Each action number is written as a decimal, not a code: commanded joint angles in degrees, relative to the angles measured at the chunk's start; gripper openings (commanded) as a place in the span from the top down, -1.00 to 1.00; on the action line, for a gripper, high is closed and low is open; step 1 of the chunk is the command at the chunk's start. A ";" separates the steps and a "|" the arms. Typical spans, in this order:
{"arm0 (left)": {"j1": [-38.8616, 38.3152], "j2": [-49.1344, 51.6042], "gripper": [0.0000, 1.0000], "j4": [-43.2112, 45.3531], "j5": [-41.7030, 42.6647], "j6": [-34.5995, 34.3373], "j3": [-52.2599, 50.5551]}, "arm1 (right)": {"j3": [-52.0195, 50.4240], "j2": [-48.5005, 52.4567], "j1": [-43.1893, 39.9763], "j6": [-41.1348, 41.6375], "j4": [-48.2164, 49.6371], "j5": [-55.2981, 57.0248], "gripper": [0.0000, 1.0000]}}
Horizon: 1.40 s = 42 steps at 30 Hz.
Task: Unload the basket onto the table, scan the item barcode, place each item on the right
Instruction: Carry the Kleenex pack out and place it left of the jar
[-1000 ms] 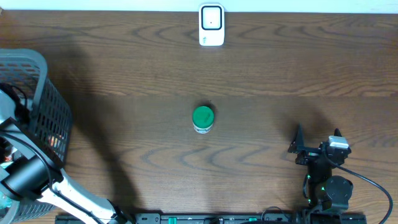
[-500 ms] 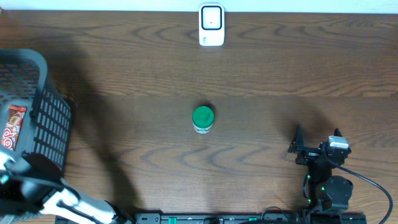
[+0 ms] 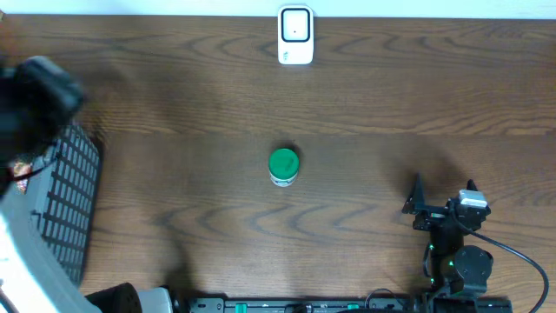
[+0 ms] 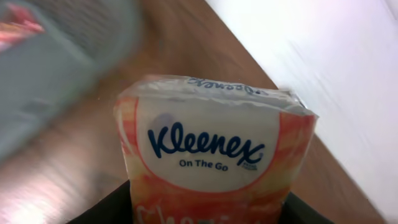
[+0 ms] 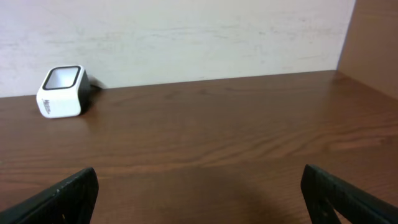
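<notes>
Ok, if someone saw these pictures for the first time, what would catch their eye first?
The Kleenex pack fills the left wrist view, gripped low in the left claw. From overhead, a green-lidded jar stands alone mid-table, with the white scanner at the far edge and a grey basket at the left.

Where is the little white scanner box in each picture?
Overhead: the barcode scanner is at the top middle, by the table's far edge.
Left wrist: not in it; a Kleenex pack fills the view.
Right wrist: the barcode scanner is at the far left, near the wall.
Shared landmark: the white wall behind the brown table.
</notes>
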 commanded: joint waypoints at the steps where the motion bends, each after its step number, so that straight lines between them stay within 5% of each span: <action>1: -10.99 2.29 -0.13 -1.79 0.28 -7.15 -1.49 | -0.09 -0.20 0.39 -0.68 -0.20 0.33 -0.98; 8: -28.89 8.44 -0.13 0.81 -17.00 -18.86 -9.55 | -0.09 -0.20 0.39 -0.68 -0.20 0.33 -0.98; 17: -38.23 18.23 -0.12 10.69 -21.64 -26.12 -25.07 | -0.09 -0.20 0.48 -0.68 -0.20 0.33 -0.98; 27: -39.08 21.16 -0.13 28.26 -17.79 -56.81 -49.99 | -0.09 -0.20 0.85 -0.68 -0.20 0.33 -0.99; 36: -39.76 21.18 -0.15 51.28 -9.25 -69.16 -68.72 | -0.09 -0.20 1.11 -0.68 -0.20 0.31 -0.99; 42: -39.56 20.65 -0.56 54.77 -8.90 -69.48 -69.07 | -0.09 -0.20 1.09 -0.68 -0.20 0.33 -0.99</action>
